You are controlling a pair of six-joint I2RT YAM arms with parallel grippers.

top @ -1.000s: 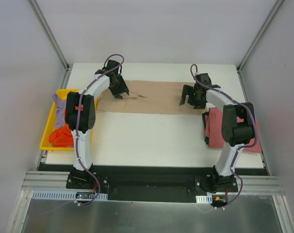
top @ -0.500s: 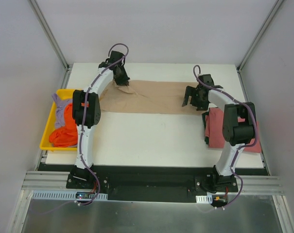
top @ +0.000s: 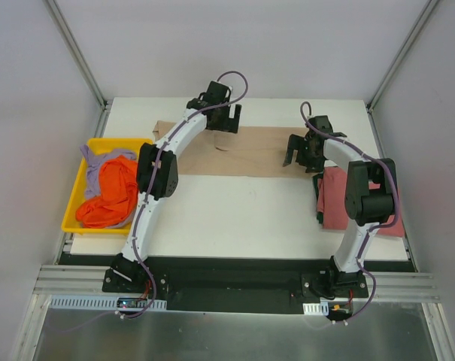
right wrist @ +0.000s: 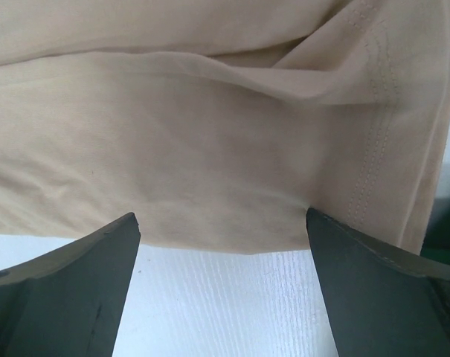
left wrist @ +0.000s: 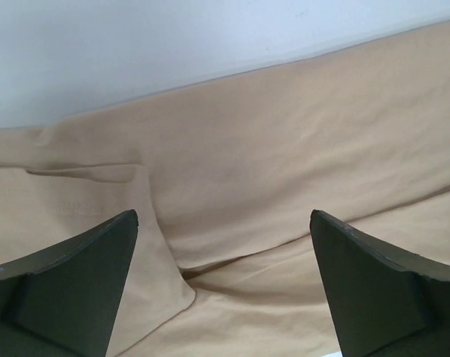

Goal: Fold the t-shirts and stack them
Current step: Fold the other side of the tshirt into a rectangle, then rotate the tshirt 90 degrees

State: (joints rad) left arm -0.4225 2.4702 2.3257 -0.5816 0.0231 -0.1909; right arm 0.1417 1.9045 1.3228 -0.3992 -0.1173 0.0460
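The white surface (top: pixel 235 218) carries the tan t-shirt (top: pixel 250 150), laid out as a long band across its far half and not yet brought to a compact fold. A dusty red t-shirt (top: pixel 334 201) lies folded at the right edge, partly under the right arm. The yellow bin (top: pixel 71 204) at the left holds the orange t-shirt (top: pixel 99 213) and the lavender t-shirt (top: pixel 116 174). Within the last second the left end effector (left wrist: pixel 223 217) has swung from the tan shirt's far-left corner toward its middle. Its fingers are spread and grip nothing, and the cloth's outline looks much the same, so probably no fold was drawn. The right end effector (right wrist: pixel 223 217), also spread wide, has stayed over the right hem.
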